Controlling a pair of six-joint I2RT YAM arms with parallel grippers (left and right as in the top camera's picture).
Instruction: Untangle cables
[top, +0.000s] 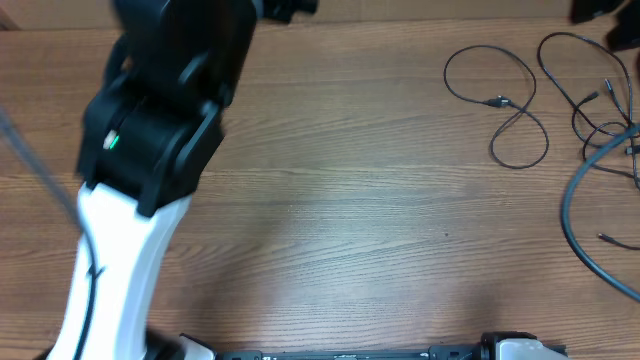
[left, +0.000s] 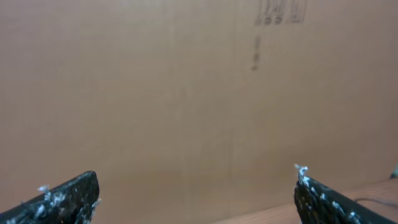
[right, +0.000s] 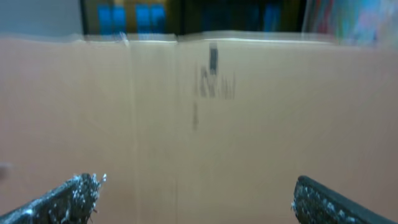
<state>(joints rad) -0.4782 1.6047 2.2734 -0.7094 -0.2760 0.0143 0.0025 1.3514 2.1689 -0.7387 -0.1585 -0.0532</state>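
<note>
The cables lie on the wooden table at the back right in the overhead view. One thin black cable (top: 497, 100) forms a loose figure-eight on its own. Several more thin black cables (top: 600, 105) lie in overlapping loops to its right, near the table's edge. My left gripper (left: 197, 196) is open and empty, raised and facing a cardboard wall. My right gripper (right: 196, 193) is open and empty and also faces cardboard. Neither gripper's fingers show in the overhead view. A thin cable end (left: 373, 201) shows at the lower right of the left wrist view.
The left arm's black and white body (top: 150, 150) covers the left of the table. A thicker grey wire (top: 572, 215) curves along the right edge. A cardboard wall (left: 186, 93) stands behind the table (top: 350, 220). Part of the right arm (top: 622, 28) shows at the top right corner.
</note>
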